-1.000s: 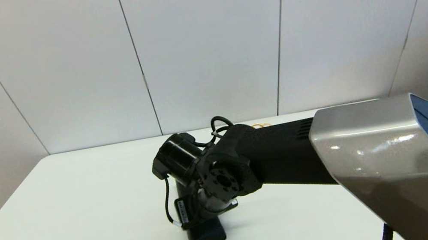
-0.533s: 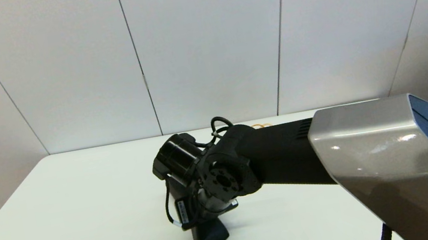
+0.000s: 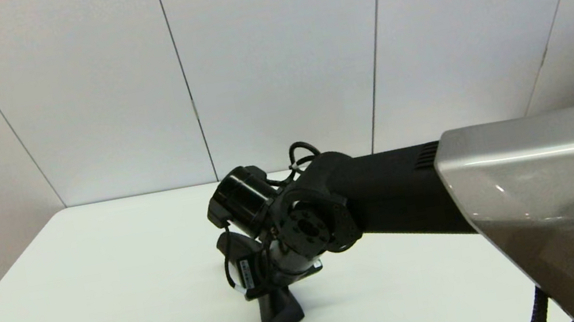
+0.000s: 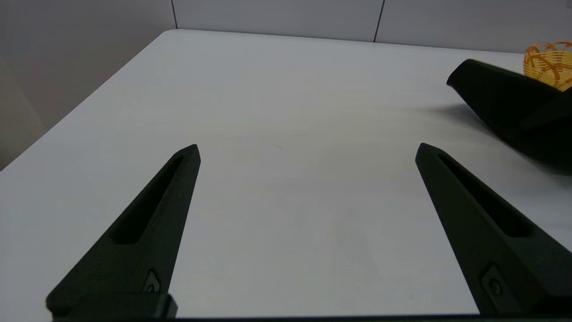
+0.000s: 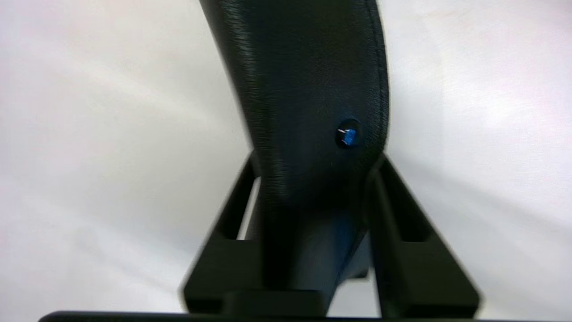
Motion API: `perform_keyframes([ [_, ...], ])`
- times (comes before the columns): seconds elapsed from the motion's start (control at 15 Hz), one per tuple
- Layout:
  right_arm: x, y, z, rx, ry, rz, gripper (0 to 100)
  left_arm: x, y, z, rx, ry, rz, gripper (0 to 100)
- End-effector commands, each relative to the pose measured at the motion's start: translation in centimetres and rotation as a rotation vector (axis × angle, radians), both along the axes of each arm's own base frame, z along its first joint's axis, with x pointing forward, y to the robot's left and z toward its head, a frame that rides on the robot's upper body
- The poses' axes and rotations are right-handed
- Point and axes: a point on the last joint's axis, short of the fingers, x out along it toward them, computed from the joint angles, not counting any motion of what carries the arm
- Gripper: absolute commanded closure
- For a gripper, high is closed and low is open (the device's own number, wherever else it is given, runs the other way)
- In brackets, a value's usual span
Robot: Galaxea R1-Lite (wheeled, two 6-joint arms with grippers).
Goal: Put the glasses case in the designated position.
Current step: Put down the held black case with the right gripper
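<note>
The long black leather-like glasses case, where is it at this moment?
The glasses case is near the table's middle in the head view, clamped in the right tool, with the wicker basket behind it.

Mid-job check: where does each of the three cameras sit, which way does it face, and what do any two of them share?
Head view: on the robot's head, looking forward and down at the white table; the right arm reaches in.
Left wrist view: behind the open left gripper, facing across the table toward a wicker basket.
Right wrist view: behind the right gripper, shut on the glasses case.
Shared: all three show the glasses case.
</note>
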Motion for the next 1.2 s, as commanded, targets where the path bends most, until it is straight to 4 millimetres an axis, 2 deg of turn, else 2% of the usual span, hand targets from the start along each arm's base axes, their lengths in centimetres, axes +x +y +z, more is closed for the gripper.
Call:
perform_keyframes([
  [0.07, -0.3, -1.2, 2.3, 0.021, -0.017, -0.012, 100, 0.0, 0.0, 0.0, 0.000, 0.001, 0.002, 0],
  [0.33, 0.1, -3.4, 4.9, 0.031, -0.051, -0.021, 100, 0.0, 0.0, 0.0, 0.000, 0.001, 0.000, 0],
  [0.6, 0.5, -6.6, 7.4, 0.022, -0.087, -0.037, 100, 0.0, 0.0, 0.0, 0.000, 0.001, 0.002, 0],
  [0.67, 0.8, -7.9, 8.4, 0.028, -0.111, -0.046, 100, 0.0, 0.0, 0.0, 0.000, 0.001, 0.000, 0],
  [0.87, 1.4, -11.0, 9.9, 0.003, -0.150, -0.059, 100, 0.0, 0.0, 0.0, 0.000, 0.001, 0.000, 0],
  [1.0, 2.7, -14.5, 10.3, -0.042, -0.172, -0.082, 100, 0.0, 0.0, 0.0, 0.000, 0.001, 0.002, 0],
  [1.2, 4.4, -18.0, 10.5, -0.076, -0.190, -0.138, 100, 0.0, 0.0, 0.0, 0.000, 0.001, 0.000, 0],
])
